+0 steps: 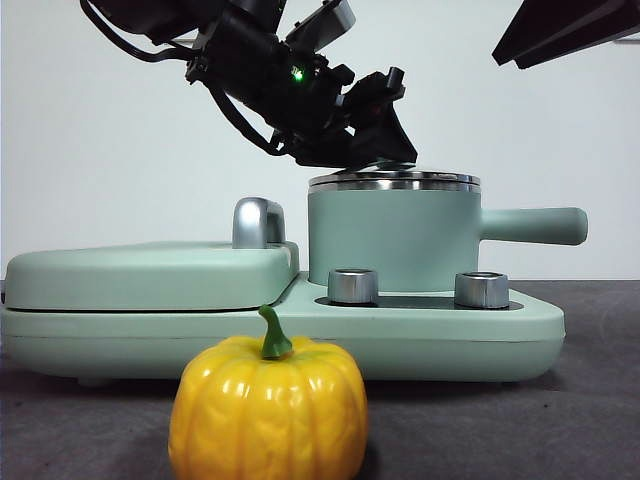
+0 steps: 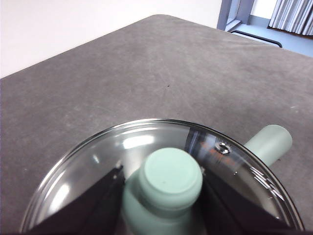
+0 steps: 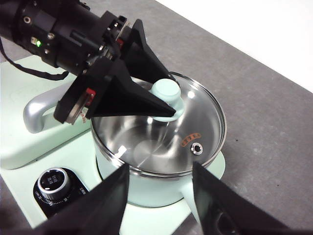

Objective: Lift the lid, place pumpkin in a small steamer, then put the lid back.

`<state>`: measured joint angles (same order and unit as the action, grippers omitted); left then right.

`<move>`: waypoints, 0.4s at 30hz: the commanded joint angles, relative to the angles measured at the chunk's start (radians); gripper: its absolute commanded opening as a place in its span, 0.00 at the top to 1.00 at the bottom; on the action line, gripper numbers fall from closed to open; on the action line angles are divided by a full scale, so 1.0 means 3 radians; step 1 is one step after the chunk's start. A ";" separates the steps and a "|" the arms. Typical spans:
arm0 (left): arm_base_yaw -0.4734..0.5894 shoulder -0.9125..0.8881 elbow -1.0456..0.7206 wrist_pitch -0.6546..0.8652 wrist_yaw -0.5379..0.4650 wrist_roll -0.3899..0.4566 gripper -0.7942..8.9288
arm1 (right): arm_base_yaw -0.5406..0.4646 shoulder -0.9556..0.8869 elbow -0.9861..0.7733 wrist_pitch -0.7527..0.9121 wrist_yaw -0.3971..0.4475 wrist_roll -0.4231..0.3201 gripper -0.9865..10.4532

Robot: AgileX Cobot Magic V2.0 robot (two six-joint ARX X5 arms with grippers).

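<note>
Grey table, white wall | lid (image 3: 188, 127) sat on small steamer (image 1: 395, 240) (glass, rigid, likely slippery, fragile; best taken by the knob (image 2: 171, 176)) | left gripper (image 3: 159, 100) angled down, jaws closing around knob | right gripper (image 3: 159, 196) hovered apart nearby | pumpkin (image 1: 268, 410) at table's near edge, light-looking.

- In the front view the pumpkin (image 1: 268, 410) is cut off by the bottom edge.
- The lid (image 1: 394, 181) shows there only as a rim; its knob sits behind the left gripper (image 1: 385, 130).
- The right gripper (image 3: 159, 196) is clear of the small steamer (image 3: 156, 188) wall.
- 1 dial (image 3: 53, 180) has unreadable markings.
</note>
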<state>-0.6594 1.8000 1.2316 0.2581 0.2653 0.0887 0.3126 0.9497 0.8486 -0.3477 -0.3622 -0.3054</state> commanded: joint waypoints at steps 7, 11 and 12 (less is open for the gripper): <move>-0.0032 0.0070 0.0075 0.0014 -0.0005 0.0000 0.90 | 0.0014 0.0025 0.0072 0.0034 0.0010 0.0057 0.73; -0.0032 0.0067 0.0075 0.0062 -0.0005 0.0000 0.90 | 0.0014 0.0025 0.0072 0.0034 0.0010 0.0057 0.73; -0.0032 0.0067 0.0075 0.0099 -0.0006 0.0000 0.90 | 0.0014 0.0025 0.0072 0.0036 0.0010 0.0057 0.73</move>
<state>-0.6636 1.8000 1.2369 0.2680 0.2684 0.0963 0.3126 0.9497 0.8486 -0.3477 -0.3622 -0.3054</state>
